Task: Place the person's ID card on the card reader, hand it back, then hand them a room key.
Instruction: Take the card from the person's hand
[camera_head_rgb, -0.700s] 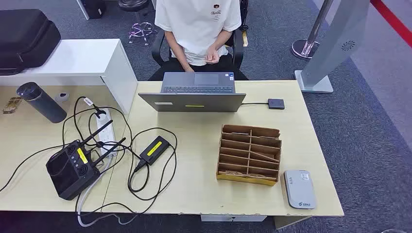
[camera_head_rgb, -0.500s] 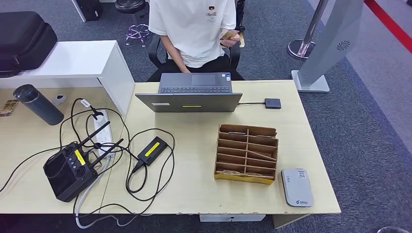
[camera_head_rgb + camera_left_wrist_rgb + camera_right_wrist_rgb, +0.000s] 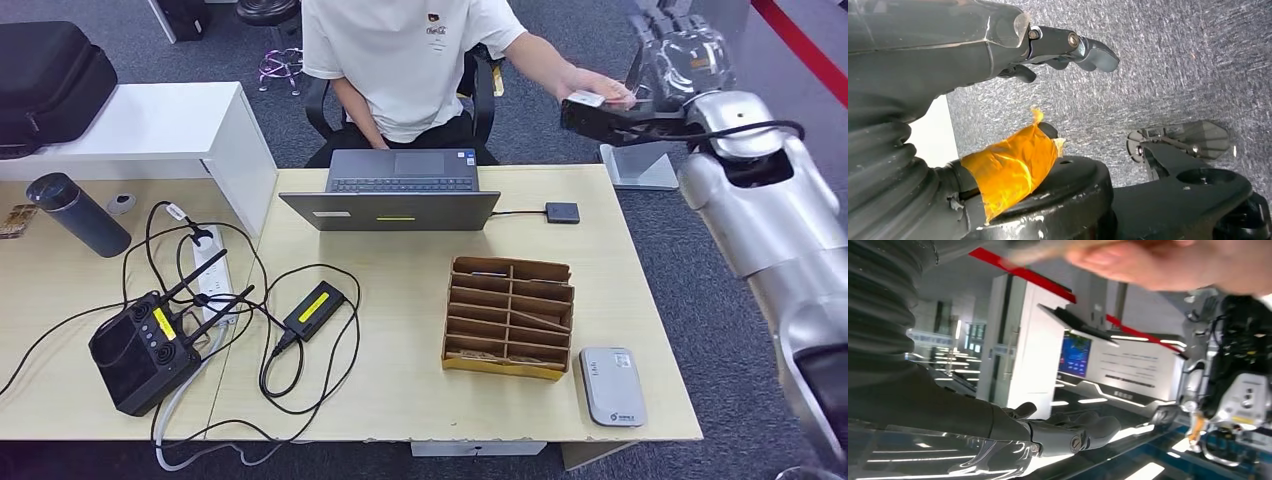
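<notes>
The person [image 3: 405, 60] sits behind the desk and stretches an arm out to my right, holding a small pale ID card [image 3: 585, 98] in their fingers. My right hand [image 3: 612, 118] is raised beyond the desk's far right corner, just right of that card, dark fingers stretched out and gripping nothing. In the right wrist view my right hand's fingers [image 3: 1068, 432] lie extended, with the person's hand [image 3: 1158, 265] and the blurred card [image 3: 1048, 252] beyond them. The grey card reader [image 3: 612, 387] lies at the desk's near right corner. My left hand [image 3: 1068, 45] hangs over grey carpet, holding nothing.
A wooden slotted box [image 3: 510, 318] with cards in it stands left of the reader. A laptop [image 3: 400, 190] sits mid-desk at the far edge with a small adapter [image 3: 563, 212] beside it. Cables, a power brick [image 3: 318, 308] and a black controller [image 3: 140, 352] cover the left side.
The person has lifted the card and reached out toward my right side. My right arm has come down into the head view and now sits right of the card. The camera shifted slightly.
</notes>
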Controlling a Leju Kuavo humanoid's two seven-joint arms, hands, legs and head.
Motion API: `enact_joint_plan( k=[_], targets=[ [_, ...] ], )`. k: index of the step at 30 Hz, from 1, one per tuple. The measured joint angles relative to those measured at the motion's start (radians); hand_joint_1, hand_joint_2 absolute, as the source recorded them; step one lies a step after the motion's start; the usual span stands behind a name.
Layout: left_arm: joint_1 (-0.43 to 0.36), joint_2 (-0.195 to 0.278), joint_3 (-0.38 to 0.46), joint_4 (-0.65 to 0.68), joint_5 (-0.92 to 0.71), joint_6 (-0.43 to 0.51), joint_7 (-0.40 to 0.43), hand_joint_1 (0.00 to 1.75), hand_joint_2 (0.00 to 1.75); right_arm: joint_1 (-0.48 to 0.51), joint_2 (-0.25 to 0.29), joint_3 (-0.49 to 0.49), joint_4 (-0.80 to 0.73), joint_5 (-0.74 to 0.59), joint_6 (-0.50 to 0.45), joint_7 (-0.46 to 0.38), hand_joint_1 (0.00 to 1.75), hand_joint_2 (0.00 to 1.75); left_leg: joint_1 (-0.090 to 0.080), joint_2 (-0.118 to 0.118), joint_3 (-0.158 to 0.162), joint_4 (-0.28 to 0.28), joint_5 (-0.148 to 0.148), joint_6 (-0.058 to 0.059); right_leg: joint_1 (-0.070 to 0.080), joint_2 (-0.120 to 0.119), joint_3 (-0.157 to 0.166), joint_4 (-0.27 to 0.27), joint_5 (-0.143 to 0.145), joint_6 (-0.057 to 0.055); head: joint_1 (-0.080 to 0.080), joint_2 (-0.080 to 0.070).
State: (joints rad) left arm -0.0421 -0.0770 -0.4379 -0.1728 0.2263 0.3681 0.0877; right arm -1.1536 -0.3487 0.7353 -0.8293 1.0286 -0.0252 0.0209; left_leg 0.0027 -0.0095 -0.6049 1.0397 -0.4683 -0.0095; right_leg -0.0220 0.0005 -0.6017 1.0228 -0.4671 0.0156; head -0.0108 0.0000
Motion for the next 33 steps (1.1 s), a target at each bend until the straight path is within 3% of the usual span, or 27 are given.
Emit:
enact_joint_plan(
  k=[5,9,23,33],
  targets=[
    [0.0,-0.003,0.0,0.0,0.001,0.0,0.0,0.0,1.75,0.02,0.042,0.03,0.014,0.005,-0.008,0.003,0.0,1.75,0.0,-0.002,-0.001,0.0,0.0,0.0,0.0,-0.002,0.0,0.0,0.0,0.0,0.0,0.0],
    [0.0,-0.004,0.0,0.0,0.001,0.0,0.0,0.0,1.75,0.026,0.054,0.045,0.02,0.004,-0.014,0.001,1.75,1.75,0.0,-0.002,-0.001,0.0,0.0,0.0,0.0,-0.002,0.0,0.0,0.0,0.0,0.0,0.0],
    [0.001,-0.005,-0.006,0.0,-0.006,0.0,0.0,0.0,1.75,0.061,0.038,0.045,0.019,-0.015,-0.06,-0.013,1.75,1.75,0.0,-0.001,-0.001,0.0,0.0,0.0,0.0,-0.001,-0.001,0.0,0.0,0.0,0.0,0.0],
    [0.0,-0.001,-0.013,0.0,-0.019,0.0,0.0,0.0,1.75,0.136,-0.007,0.005,-0.024,-0.023,-0.1,-0.003,1.75,1.75,0.0,-0.002,0.0,0.001,-0.001,-0.001,0.0,-0.002,0.0,-0.001,0.0,0.0,0.0,0.0]
  ],
)
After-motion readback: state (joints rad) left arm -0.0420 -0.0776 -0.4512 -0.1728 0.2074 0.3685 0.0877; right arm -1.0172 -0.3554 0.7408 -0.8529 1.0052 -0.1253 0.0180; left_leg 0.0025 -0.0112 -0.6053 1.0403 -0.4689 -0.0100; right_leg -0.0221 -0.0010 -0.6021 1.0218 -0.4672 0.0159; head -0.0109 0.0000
